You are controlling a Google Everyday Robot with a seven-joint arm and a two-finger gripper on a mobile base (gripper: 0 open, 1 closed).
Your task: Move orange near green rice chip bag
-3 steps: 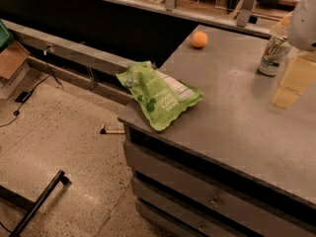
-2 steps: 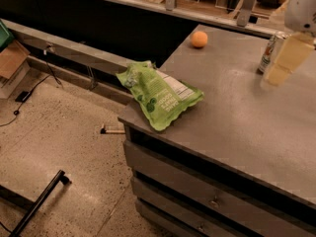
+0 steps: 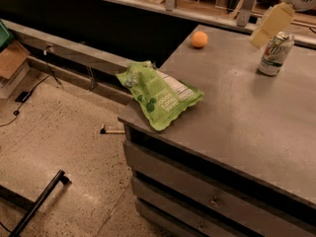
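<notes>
While the orange (image 3: 199,39) sits alone near the far edge of the grey tabletop (image 3: 247,117), the tool (image 3: 269,25) hangs above the far right part of the surface. It is just above and to the left of a green-and-white drink can (image 3: 275,53) and well to the right of the fruit. Whether the tool is spread or pressed together cannot be told from this view, though nothing appears to be held in it.

The green rice chip bag (image 3: 159,93) lies flat at the near left corner of the tabletop, label panel up, with its left end reaching past the edge. Orange and bag are well apart, with bare tabletop between them.

The orange is probably light and firm, with a smooth skin. Being round, it will likely roll at the slightest sideways nudge. The safest hold looks to be from above, across its widest middle, with 1 contact on each side and only a moderate squeeze.

The bag looks soft, crinkly and easily shifted, and a bump could slide it off the corner. The orange therefore belongs on the bare tabletop just beside the bag's right side, released low so it does not roll.
</notes>
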